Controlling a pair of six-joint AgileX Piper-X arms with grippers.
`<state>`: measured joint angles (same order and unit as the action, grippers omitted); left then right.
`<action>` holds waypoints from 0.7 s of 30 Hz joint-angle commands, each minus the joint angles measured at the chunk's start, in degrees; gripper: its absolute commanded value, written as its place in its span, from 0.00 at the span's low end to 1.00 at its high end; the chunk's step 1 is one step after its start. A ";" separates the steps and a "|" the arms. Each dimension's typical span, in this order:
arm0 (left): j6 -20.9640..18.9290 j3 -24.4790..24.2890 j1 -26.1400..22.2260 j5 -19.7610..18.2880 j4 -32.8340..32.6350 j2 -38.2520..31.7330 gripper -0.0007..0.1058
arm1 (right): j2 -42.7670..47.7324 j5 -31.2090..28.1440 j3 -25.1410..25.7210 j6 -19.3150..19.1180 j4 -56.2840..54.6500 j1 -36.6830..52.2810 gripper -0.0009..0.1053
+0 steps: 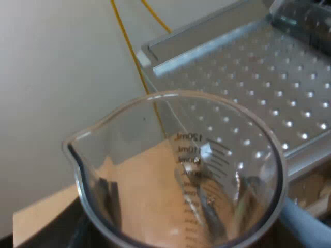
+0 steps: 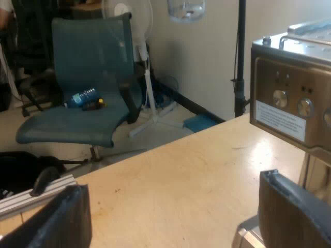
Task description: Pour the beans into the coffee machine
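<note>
Right now your left hand (image 1: 178, 219) holds the measuring glass (image 1: 176, 155); its dark fingers (image 1: 106, 199) show through the clear wall on both sides. You have the glass close to the perforated metal top of the coffee machine (image 1: 269, 77), with its spout turned away from the machine. Your right hand (image 2: 173, 206) is wide open with nothing between its fingers, low over the table (image 2: 196, 170) near the machine's front panel with the knobs. Beyond the table, a blue chair (image 2: 88, 62) carries a bottle (image 2: 83, 96).
</note>
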<state>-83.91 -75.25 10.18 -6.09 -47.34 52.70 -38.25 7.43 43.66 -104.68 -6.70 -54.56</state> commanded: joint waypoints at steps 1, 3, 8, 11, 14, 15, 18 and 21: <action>-1.30 5.24 -2.89 -3.52 2.73 -3.19 0.27 | -1.12 0.05 0.86 -0.97 0.08 -0.10 0.65; -1.46 7.35 -4.18 -4.93 3.29 -4.12 0.27 | -2.09 0.05 0.86 -0.97 0.08 -0.10 0.65; -6.41 17.15 -10.97 -12.56 9.74 -6.45 0.27 | -4.21 0.27 0.86 -0.97 0.08 -0.10 0.65; -8.35 21.04 -13.41 -15.78 13.39 -6.43 0.27 | -5.36 0.27 0.86 -0.97 0.08 -0.10 0.65; -8.44 24.79 -14.65 -15.62 16.16 -6.43 0.27 | -6.47 0.27 0.86 -0.97 0.08 -0.10 0.65; -8.44 26.03 -14.86 -15.62 16.99 -6.43 0.27 | -6.89 0.27 0.86 -0.97 0.08 -0.10 0.65; -8.44 30.10 -14.84 -15.62 20.92 -6.43 0.27 | -8.09 0.27 0.86 -0.97 0.46 -0.10 0.65; -8.44 34.19 -14.84 -15.62 24.99 -6.43 0.27 | -9.52 0.27 0.86 -0.97 0.86 -0.10 0.65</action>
<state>-91.75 -41.27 -4.66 -21.27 -24.35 46.71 -47.73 7.43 43.66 -104.91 -6.55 -54.56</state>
